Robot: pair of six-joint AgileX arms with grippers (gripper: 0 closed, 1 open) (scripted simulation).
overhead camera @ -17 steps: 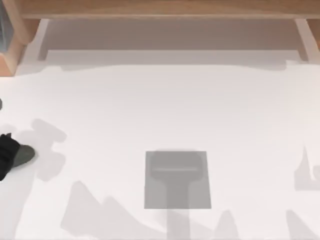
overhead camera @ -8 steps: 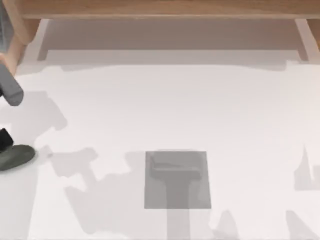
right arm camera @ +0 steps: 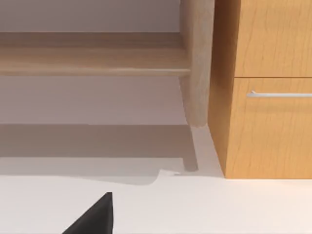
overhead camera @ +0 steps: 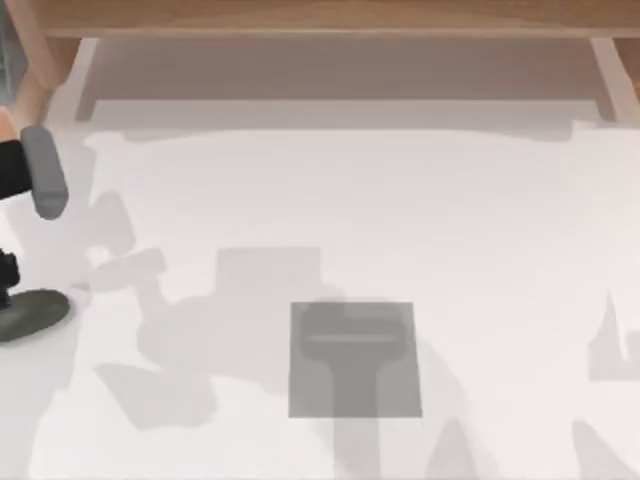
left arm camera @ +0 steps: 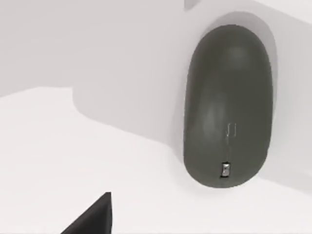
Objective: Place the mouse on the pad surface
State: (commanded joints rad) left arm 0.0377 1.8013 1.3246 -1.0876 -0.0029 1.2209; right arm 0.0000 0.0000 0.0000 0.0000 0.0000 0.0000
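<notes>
Resting on the white table (overhead camera: pixel 400 200) at the far left edge of the top view, the mouse (overhead camera: pixel 30 314) lies well apart from the pad (overhead camera: pixel 355 358), which sits flat near the table's centre with nothing on it. The left arm (overhead camera: pixel 40 175) is above the mouse on that same side; whether its jaws are released or clenched cannot be told, and the left wrist view shows the mouse (left arm camera: pixel 228 105) free and ungrasped. Judged from this, no part of the task is complete: grasp, transfer and placement on the pad all remain.

An office is showing: a white desk (overhead camera: pixel 400 200) carrying a mouse (left arm camera: pixel 227 105), a wooden drawer unit (right arm camera: pixel 265 87) standing at three o'clock.
</notes>
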